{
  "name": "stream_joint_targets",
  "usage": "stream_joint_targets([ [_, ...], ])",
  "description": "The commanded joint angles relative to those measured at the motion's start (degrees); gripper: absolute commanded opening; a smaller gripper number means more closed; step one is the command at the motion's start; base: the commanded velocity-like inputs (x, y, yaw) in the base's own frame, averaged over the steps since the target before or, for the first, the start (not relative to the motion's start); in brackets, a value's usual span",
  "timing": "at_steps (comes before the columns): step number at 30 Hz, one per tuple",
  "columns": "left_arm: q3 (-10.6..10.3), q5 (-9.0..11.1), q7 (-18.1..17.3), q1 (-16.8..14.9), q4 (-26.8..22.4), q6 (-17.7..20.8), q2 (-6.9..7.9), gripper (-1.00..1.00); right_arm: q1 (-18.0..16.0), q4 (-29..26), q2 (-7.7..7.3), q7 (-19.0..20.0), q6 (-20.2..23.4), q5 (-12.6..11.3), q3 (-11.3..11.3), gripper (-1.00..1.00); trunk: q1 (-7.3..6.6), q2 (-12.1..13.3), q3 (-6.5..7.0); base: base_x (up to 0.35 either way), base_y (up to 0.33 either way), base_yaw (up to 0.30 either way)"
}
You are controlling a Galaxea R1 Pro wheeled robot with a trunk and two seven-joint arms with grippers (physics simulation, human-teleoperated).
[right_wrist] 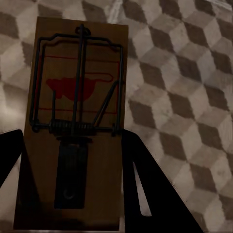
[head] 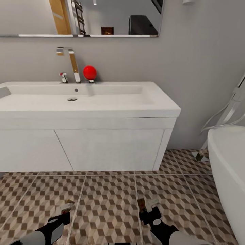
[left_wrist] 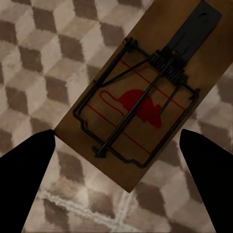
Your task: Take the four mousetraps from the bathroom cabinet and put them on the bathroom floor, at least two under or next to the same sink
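The bathroom floor (head: 112,200) spreads out below me, laid in large square tiles printed with a brown, beige and white cube pattern and parted by pale grout lines. At the far edge it runs under the white sink (head: 85,112), whose cupboard doors hang clear of the tiles. On my right a white bathtub (head: 228,170) stands on the floor, and a chrome fitting (head: 199,156) meets the tiles in the corner beside it. Seen from my wrists, the same cube tiles lie behind each mousetrap; whether either board rests on the floor I cannot tell.
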Motion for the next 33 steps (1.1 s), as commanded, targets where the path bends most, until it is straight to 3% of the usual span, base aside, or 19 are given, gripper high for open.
stream_joint_targets([
  [1,-0.5,0.4,0.4,0.0,-0.2,-0.1,0.06,-1.0,0.0,0.1,0.02,-0.4,-0.1,0.0,0.3,-1.0,0.01,0.0,-0.27,0.0,0.0,0.0],
  [6,-0.4,0.5,0.5,0.0,-0.1,-0.1,0.16,-1.0,-0.1,0.0,0.03,-0.5,-0.1,0.0,0.3,-1.0,0.14,-0.1,-1.38,0.0,0.0,0.0],
  [33,-0.5,0.3,0.3,0.0,0.1,-0.1,0.73,-1.0,-0.1,-0.1,-0.01,-0.4,-0.1,0.1,0.3,-1.0,0.14,-0.1,-1.38,0.001,0.0,0.0],
])
